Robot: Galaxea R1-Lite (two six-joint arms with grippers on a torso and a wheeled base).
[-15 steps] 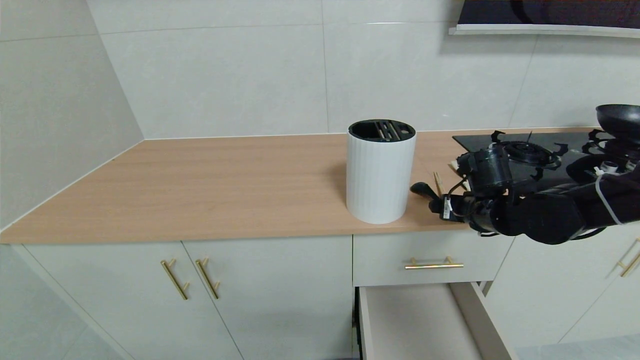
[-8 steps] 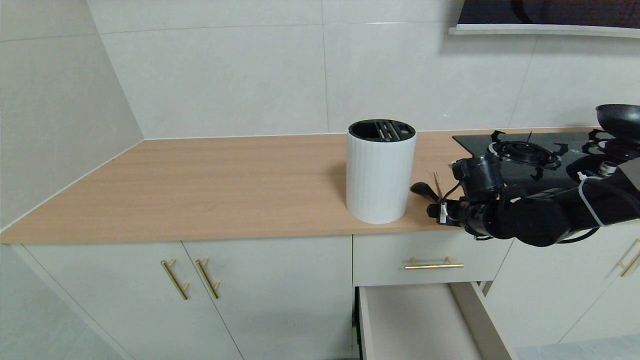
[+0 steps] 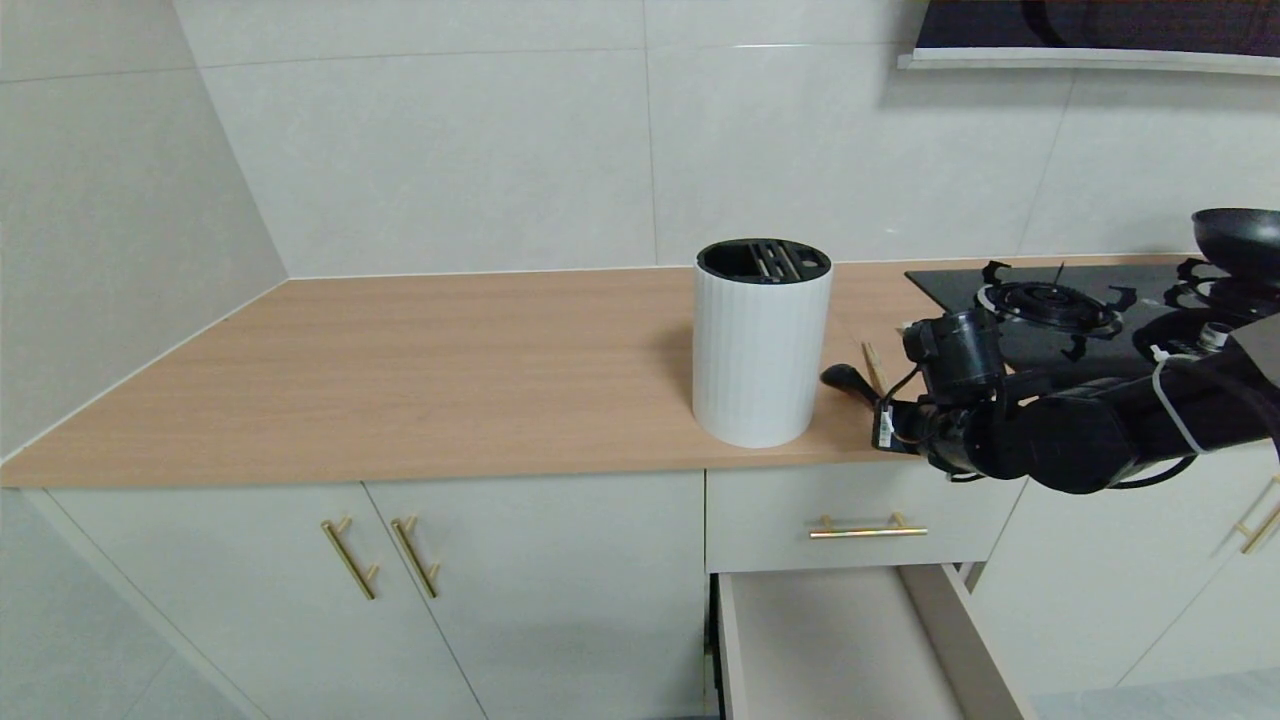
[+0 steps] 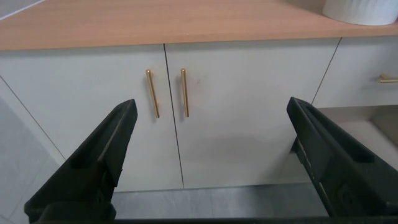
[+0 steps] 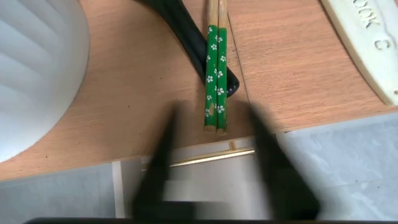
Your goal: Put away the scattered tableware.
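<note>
1. Desk (image 3: 450,370): a light wood-grain top running along a wall of pale tiles (image 3: 450,150) and meeting a second tiled wall at the corner on the left.
2. Holder (image 3: 762,350): a white ribbed cylinder with a black slotted top. It stands upright near the desk's front edge.
3. Chopsticks (image 5: 216,74): a wooden pair with green flowered ends, lying side by side on the desk just beside the holder. They lie across a black utensil handle (image 5: 199,50), and their green ends point toward the front edge.
4. Right claw (image 5: 214,158): it hangs at the desk's front edge near the green ends. Its two blurred fingers are closing on the chopsticks.
5. Left claw (image 4: 208,162): it sits low before the cabinet doors (image 4: 168,118), with its fingers wide apart and nothing between them.
6. Hob (image 3: 1050,300): a black gas hob set into the desk at the right, with a dark pan (image 3: 1235,235) on the far burner.
7. Cabinets: pale fronts with gold bar handles (image 3: 350,560). Under the holder is a shut drawer front (image 3: 868,500), and the drawer (image 3: 830,640) below it is pulled out.
8. A cream-coloured item (image 5: 367,43) lies on the desk near the chopsticks; its kind is unclear.
</note>
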